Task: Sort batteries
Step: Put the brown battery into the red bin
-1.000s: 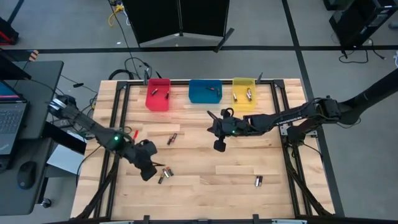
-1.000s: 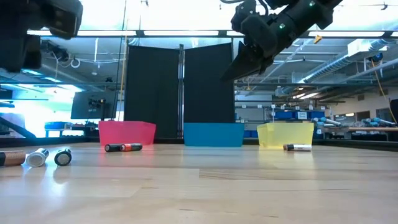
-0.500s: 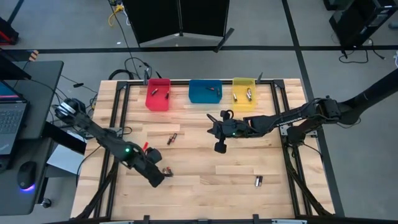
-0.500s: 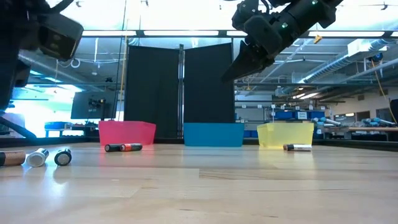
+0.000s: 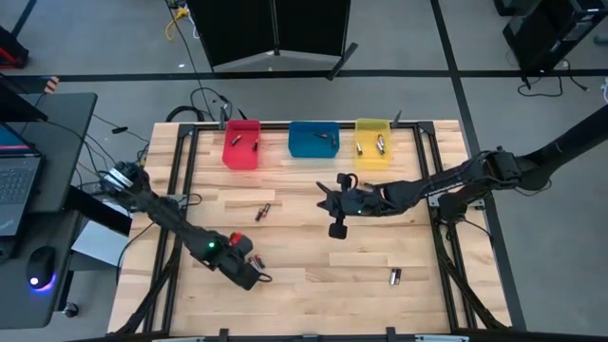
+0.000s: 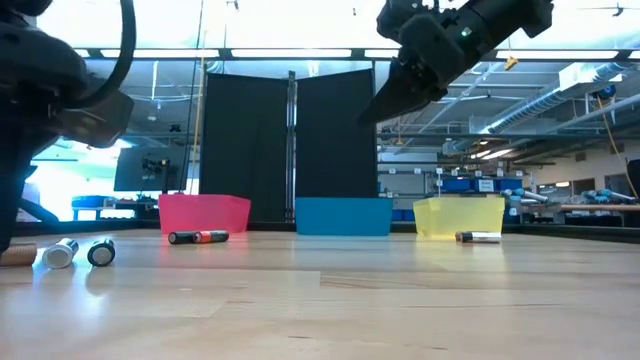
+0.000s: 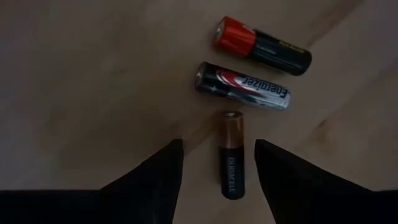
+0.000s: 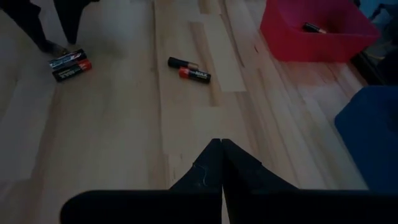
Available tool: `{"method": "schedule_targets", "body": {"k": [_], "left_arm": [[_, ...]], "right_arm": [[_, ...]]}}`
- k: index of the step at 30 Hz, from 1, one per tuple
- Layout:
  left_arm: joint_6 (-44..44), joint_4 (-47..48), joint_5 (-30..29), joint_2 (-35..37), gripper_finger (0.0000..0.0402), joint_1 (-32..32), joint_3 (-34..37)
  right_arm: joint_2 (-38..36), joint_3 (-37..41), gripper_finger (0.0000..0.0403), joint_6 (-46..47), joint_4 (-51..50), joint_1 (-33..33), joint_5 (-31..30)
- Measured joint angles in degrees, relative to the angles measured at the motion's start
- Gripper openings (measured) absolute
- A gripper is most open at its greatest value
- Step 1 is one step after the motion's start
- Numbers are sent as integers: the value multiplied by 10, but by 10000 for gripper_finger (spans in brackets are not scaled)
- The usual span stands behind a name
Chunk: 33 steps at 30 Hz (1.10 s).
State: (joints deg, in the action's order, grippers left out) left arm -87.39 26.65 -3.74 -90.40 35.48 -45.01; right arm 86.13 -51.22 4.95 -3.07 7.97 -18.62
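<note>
Sorting is partly done: a few batteries [image 5: 381,142] lie in the three bins [image 5: 241,144] at upper centre. Left gripper [image 7: 217,163], spread, straddles a copper-topped battery [image 7: 232,154] at the desk's [image 5: 304,242] lower left. Right gripper [image 5: 335,228], pressed together, hovers mid-desk.

Left gripper [image 7: 214,163] low, fingers [image 7: 163,171] spread — right gripper [image 8: 222,163] raised, pinched closed.

Pale wood surface [image 5: 313,266]. Red bin [image 5: 241,145], blue bin [image 5: 314,140], yellow bin [image 5: 372,142]. Batteries: copper-black [image 7: 232,155], black-silver with red streak [image 7: 242,86], red-black [image 7: 262,46]. Dark pincers.
</note>
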Motion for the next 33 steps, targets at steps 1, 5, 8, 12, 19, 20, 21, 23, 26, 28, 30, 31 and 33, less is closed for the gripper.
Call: {"method": "schedule_targets", "body": {"k": [1, 5, 8, 12, 19, 20, 21, 23, 26, 28, 30, 31, 33], "left_arm": [[-1, 1, -4, -4, 209, 3, -2], [-7, 22, -19, -17, 209, 16, -19], [-11, 38, -34, -19, 209, 27, -28], [-14, 40, -45, -27, 209, 43, -29], [-1, 73, -49, -69, 206, 60, -57], [2, 83, -49, -74, 203, 62, -64], [2, 93, -49, -77, 196, 64, -70], [7, 114, -48, -84, 178, 68, -84], [17, 129, -45, -86, 139, 73, -95], [17, 130, -41, -86, 108, 74, -96], [17, 131, -35, -86, 75, 74, -96], [17, 131, -32, -85, 59, 75, -96], [17, 139, -23, -85, 44, 75, -105]], "right_arm": [[0, 0, 9, 0, 0, 4, -3], [0, 0, 9, 0, -2, 22, -19], [0, 0, 9, 0, -1, 34, -31], [0, 0, 9, 9, 0, 47, -47], [0, 0, 9, 11, 3, 59, -49], [0, 0, 9, 11, 5, 59, -49], [0, 0, 9, 11, 5, 60, -49], [0, 0, 9, 13, 5, 60, -50], [0, 0, 9, 13, 5, 60, -53], [0, 0, 9, 13, 5, 60, -54], [0, 0, 9, 13, 5, 60, -54], [0, 0, 9, 13, 4, 60, -54], [0, 0, 9, 13, 4, 60, -54]]}}
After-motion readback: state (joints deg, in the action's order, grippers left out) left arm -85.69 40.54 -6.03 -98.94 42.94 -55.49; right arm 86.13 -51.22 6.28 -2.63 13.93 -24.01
